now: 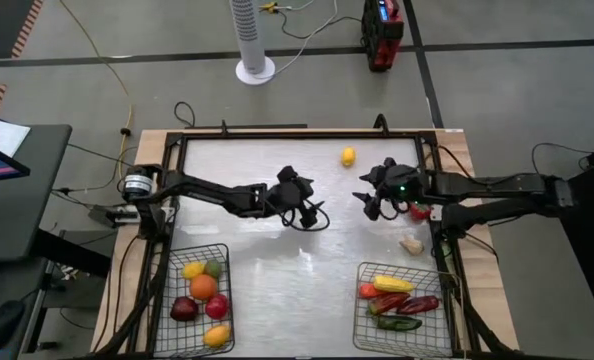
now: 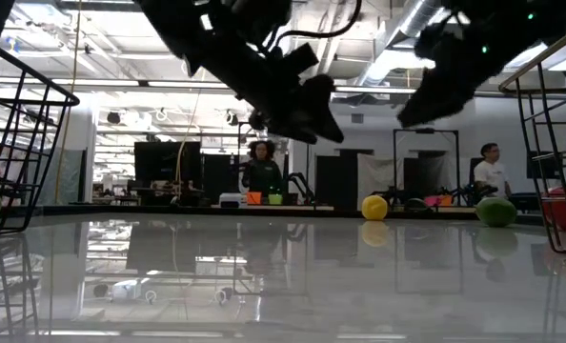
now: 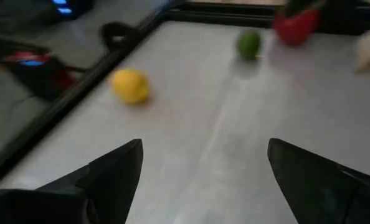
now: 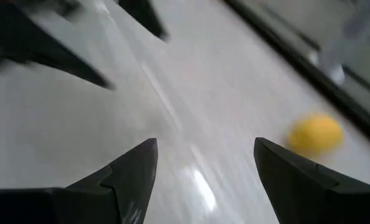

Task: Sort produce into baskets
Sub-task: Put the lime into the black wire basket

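My left gripper is open and empty above the middle of the table. My right gripper is open and empty just to its right. A yellow lemon lies near the far edge, beyond both grippers; it also shows in the left wrist view and the right wrist view. A red pepper and a whitish garlic bulb lie by the right arm. A green lime lies near the pepper. The left basket holds round fruits. The right basket holds elongated vegetables.
A dark raised frame runs around the table top. The two baskets stand at the near left and near right corners; their wire walls show in the low view. The bare table lies between them. People stand in the room behind.
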### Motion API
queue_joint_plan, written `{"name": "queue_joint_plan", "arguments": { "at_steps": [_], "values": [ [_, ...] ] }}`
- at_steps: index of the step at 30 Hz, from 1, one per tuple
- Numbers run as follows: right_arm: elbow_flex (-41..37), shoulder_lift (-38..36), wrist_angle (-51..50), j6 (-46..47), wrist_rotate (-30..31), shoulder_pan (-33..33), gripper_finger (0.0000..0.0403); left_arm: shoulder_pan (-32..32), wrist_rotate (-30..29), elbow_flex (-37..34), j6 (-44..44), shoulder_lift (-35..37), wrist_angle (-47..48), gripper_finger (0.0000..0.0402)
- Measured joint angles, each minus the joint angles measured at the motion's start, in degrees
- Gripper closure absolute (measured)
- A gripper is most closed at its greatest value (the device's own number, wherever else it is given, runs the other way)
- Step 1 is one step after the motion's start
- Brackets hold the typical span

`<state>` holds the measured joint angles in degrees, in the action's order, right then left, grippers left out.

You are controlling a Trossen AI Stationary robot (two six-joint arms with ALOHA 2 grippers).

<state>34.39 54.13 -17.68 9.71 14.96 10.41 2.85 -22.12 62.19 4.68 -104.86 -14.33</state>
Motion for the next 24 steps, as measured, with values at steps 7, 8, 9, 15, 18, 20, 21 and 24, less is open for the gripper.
{"name": "queue_joint_plan", "arguments": {
  "at_steps": [7,8,9,15,18,20,21,24],
  "values": [
    [4.59,5.81,-23.09,3.71,0.04,9.32,0.0109,-0.94,4.71,-4.59,-6.06,0.00,-13.23,0.0068],
    [5.43,6.97,-25.67,3.56,0.08,9.95,0.0108,-0.95,5.75,-5.33,-6.36,0.00,-17.05,0.0068],
    [6.39,7.95,-27.71,3.48,0.08,10.44,0.0108,-0.92,6.86,-6.16,-6.57,0.00,-21.21,0.0068],
    [11.18,14.02,-37.18,1.78,0.16,11.52,0.0109,-1.20,14.31,-7.34,-6.14,0.00,-29.76,0.0068],
    [11.54,17.19,-39.27,0.93,1.34,11.52,0.0109,-1.18,17.40,-7.34,-4.84,0.00,-30.09,0.0068],
    [11.54,19.41,-39.95,0.70,1.34,11.68,0.0109,-1.14,18.92,-7.34,-3.70,0.00,-29.67,0.0068],
    [11.54,20.39,-40.22,0.42,1.21,11.88,0.0109,-1.16,19.84,-7.34,-2.95,0.00,-29.59,0.0068],
    [11.54,22.90,-41.13,-0.75,0.33,12.43,0.0109,-1.24,20.93,-6.92,-1.27,0.49,-27.97,0.0068]
  ]
}}
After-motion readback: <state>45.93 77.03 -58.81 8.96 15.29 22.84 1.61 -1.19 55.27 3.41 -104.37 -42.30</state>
